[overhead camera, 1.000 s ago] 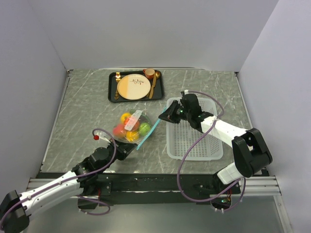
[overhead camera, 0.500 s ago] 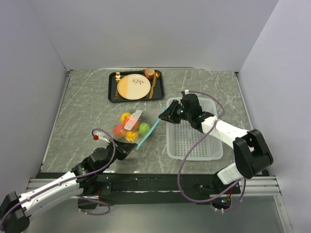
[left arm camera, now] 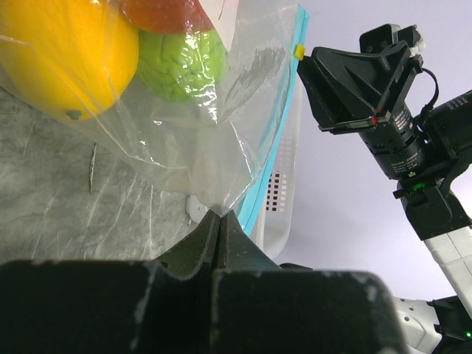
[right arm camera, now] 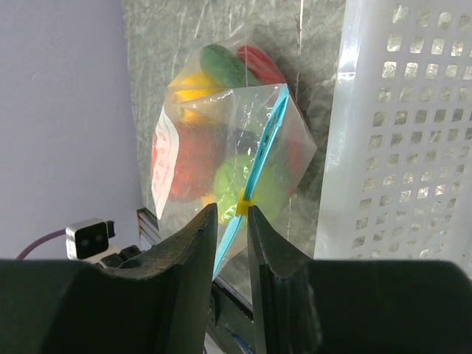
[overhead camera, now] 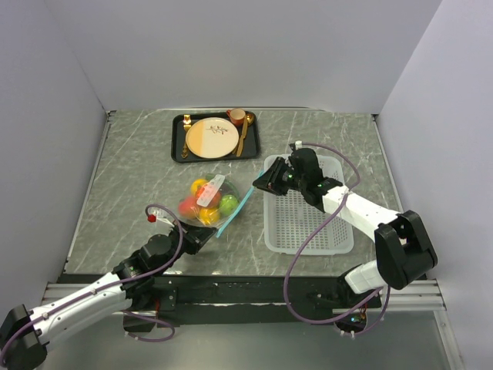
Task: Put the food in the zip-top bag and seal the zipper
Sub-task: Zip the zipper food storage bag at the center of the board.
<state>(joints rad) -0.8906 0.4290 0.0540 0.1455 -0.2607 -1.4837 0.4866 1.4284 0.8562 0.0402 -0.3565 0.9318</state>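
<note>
The clear zip-top bag [overhead camera: 209, 199] lies on the table with the food [overhead camera: 206, 203] inside it. A yellow lemon [left arm camera: 66, 51] and a green lime [left arm camera: 181, 63] press against the plastic. The light blue zipper [overhead camera: 235, 212] runs along the bag's right edge. My left gripper [overhead camera: 206, 233] is shut on the bag's near corner [left arm camera: 220, 214]. My right gripper [overhead camera: 259, 185] is at the zipper's far end. Its jaws stand narrowly open [right arm camera: 232, 210], with the yellow slider [right arm camera: 242, 201] between the fingertips.
A white mesh basket [overhead camera: 308, 223] stands right of the bag, under my right arm. A black tray [overhead camera: 179, 146] at the back holds a cream-and-tan plate [overhead camera: 210, 137], a small cup [overhead camera: 237, 116] and gold cutlery.
My right arm's elbow has shifted slightly to the right and the gripper has crept a little along the zipper's far end. The left arm and the bag have hardly moved.
</note>
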